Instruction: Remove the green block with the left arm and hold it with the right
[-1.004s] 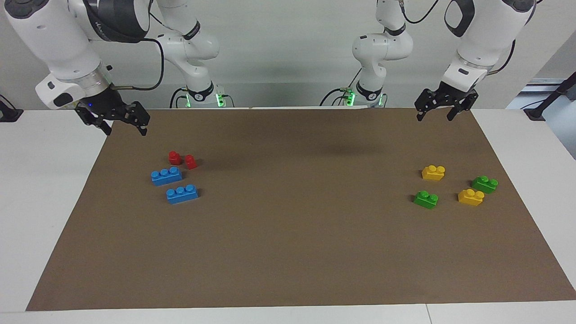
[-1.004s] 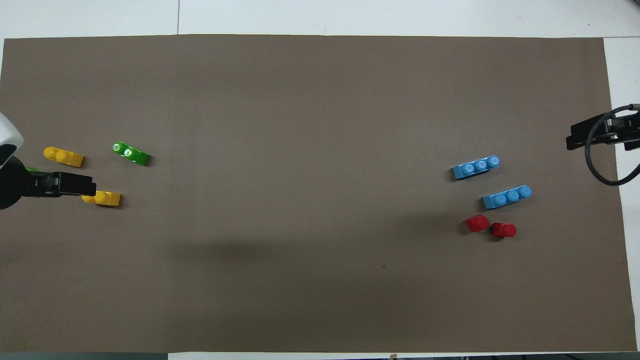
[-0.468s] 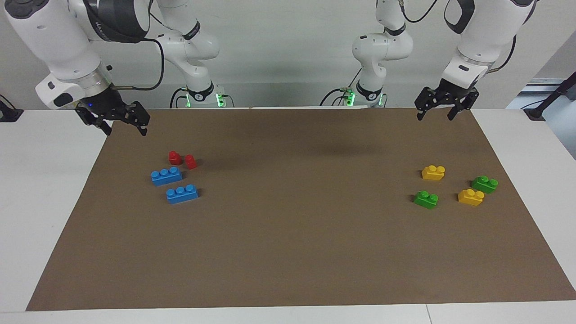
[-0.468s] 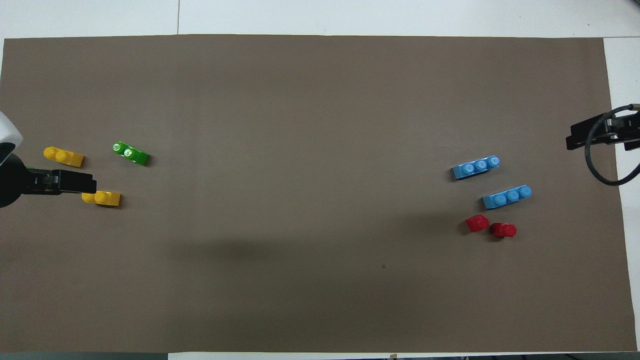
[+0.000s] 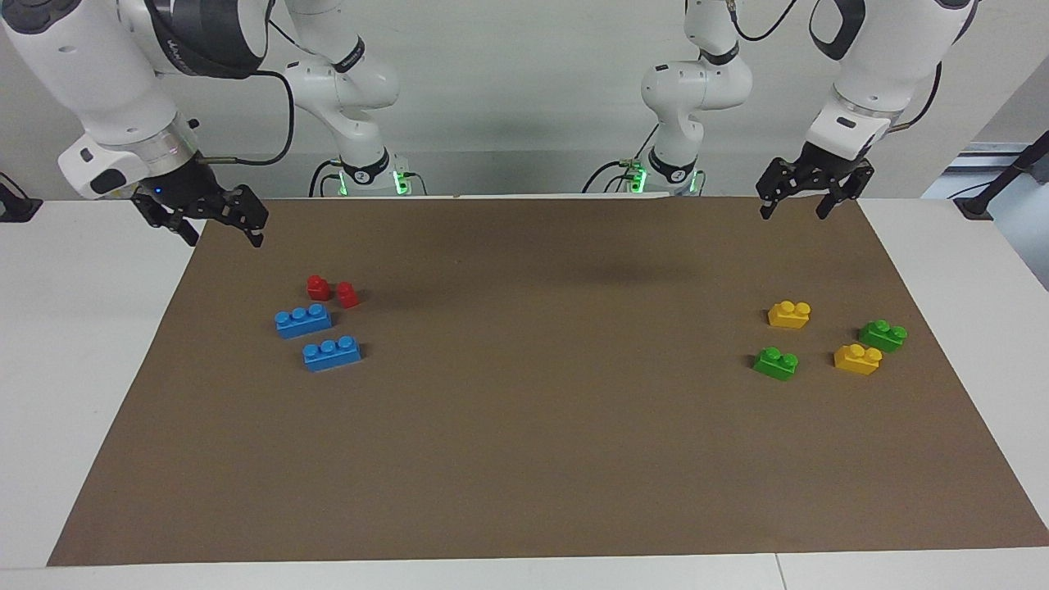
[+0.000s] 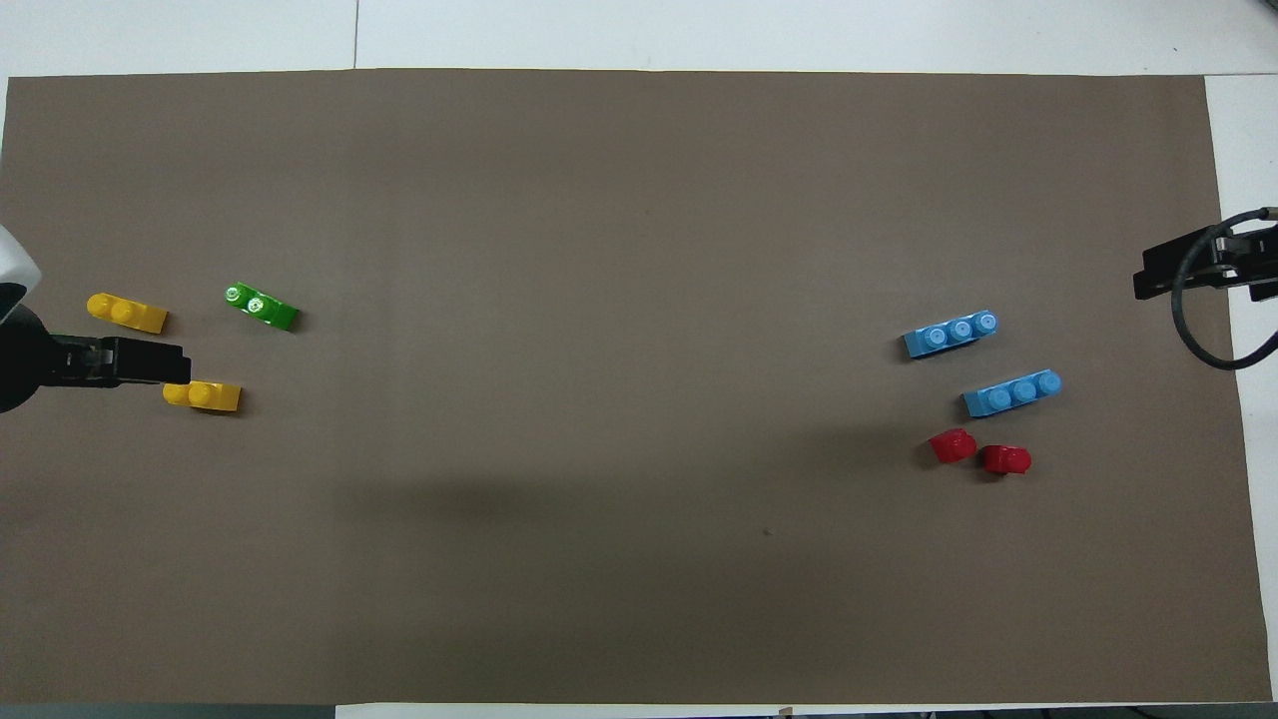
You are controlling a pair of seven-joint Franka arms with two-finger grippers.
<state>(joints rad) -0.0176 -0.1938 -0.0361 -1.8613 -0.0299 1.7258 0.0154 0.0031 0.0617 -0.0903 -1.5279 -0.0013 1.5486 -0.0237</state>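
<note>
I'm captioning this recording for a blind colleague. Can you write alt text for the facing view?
Two white robot arms hang their open claws, left claw and right claw, over the robots' edge of a brown mat. Two green and two yellow plastic bricks lie toward the left arm's end; two blue bricks and two red pieces toward the right arm's.

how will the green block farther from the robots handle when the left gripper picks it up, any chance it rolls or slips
The green block looks like rigid moulded plastic, so probably stiff and light. It sits flat on the brown mat, studs up, so rolling seems unlikely. Its glossy sides might slip in the left gripper, currently open and raised.
</note>
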